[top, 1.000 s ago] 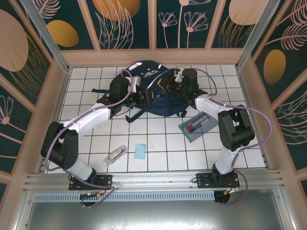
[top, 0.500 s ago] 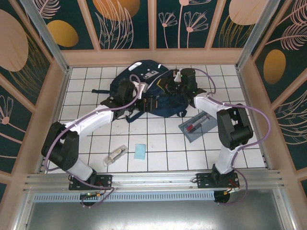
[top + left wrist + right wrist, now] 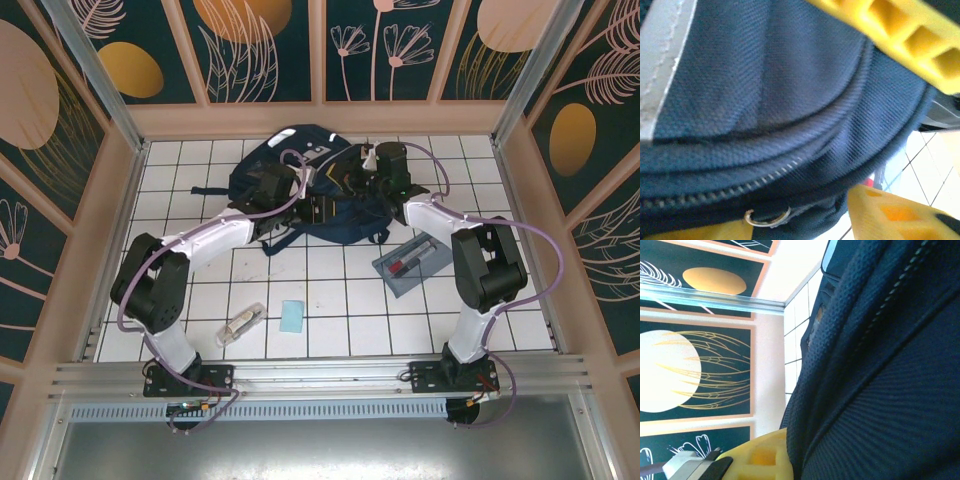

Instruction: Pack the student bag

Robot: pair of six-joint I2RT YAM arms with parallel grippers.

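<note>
The backpack [image 3: 300, 150] lies at the far middle of the table [image 3: 330, 300], and my 2 grippers are both on it. My left gripper [image 3: 308, 205] sits at its front edge, yellow fingers [image 3: 900, 40] apart with navy cloth and a zip [image 3: 715, 192] between them; I cannot tell if it grips. My right gripper [image 3: 352, 182] is closed at the backpack's right side, cloth against its finger.

A white-tiled bench [image 3: 330, 290] lies boxed in by dark teal wall panels [image 3: 270, 50] bearing orange discs and pale leaf outlines, framed in peach wood. Aluminium posts [image 3: 90, 68] stand at the corners.
</note>
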